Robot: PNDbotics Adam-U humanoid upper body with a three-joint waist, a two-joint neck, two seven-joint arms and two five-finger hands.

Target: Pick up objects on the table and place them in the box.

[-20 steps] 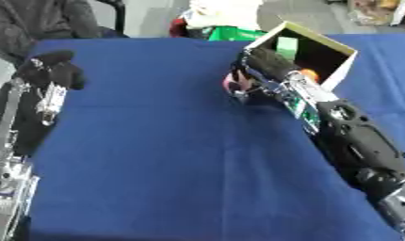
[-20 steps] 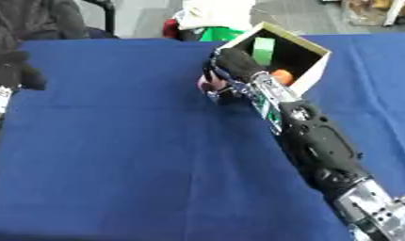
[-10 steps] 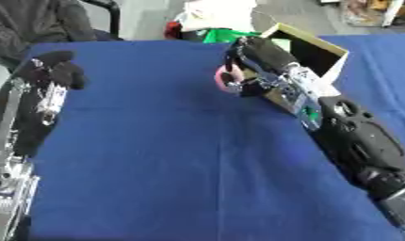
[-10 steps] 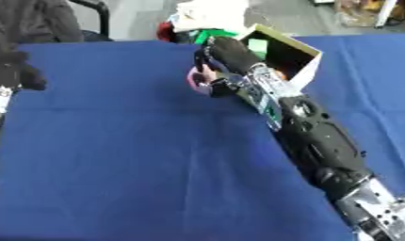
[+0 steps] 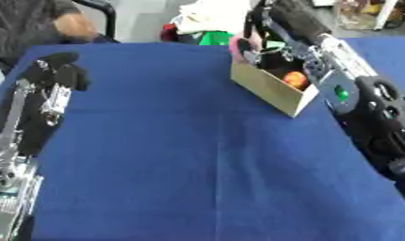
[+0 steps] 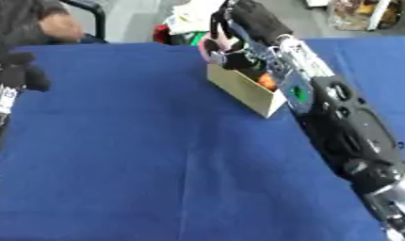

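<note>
Carrying: a pink object (image 5: 240, 46) is held in the right hand (image 5: 268, 28), fingers curled round it, above the near-left edge of the box (image 5: 276, 90).
Pink object: only a rounded pink shape is made out; what it is cannot be told.
Box: a tan cardboard box is seen open-topped on the blue surface (image 5: 181, 155), toward its far right part.
Already inside: an orange round thing (image 5: 295, 79) is seen lying in the box.
Left hand: the left hand (image 5: 59, 70) is seen at the left side above the surface, fingers curled, nothing held.
Progress: one object is judged placed, and a second is poised over the box, not yet released.
Left to do: the pink object is still to be let go inside the box; no other loose objects are seen on the blue surface, so the task is judged near its end.
</note>
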